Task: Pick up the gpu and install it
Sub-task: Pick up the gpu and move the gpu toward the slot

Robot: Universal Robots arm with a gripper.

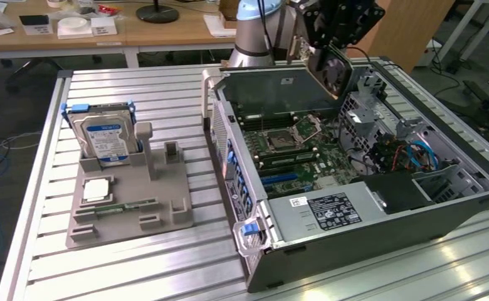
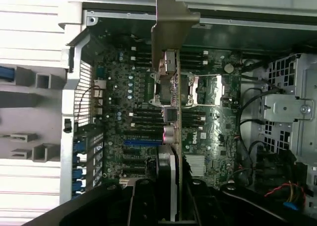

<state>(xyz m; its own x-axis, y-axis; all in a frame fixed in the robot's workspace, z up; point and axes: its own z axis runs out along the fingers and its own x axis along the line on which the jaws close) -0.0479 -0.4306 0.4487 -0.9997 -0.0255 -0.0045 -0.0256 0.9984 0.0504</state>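
While gripper (image 1: 331,50) hangs above case (image 1: 378,248), fingers (image 2: 141,201) clamped on gpu (image 2: 167,117), held edge-down over motherboard (image 2: 114,102). Seems wise: keep bracket (image 2: 171,18) square to case rear, align edge with blue slot (image 2: 142,142), lower straight, no tilt.

The table (image 1: 127,88) has metal slats; a gray stand (image 1: 173,188) and an open computer (image 1: 378,244) sit on it.

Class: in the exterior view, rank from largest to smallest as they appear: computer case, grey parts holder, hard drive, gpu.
1. computer case
2. grey parts holder
3. hard drive and gpu look alike; the gpu is raised and partly hidden, so no ranking between them.
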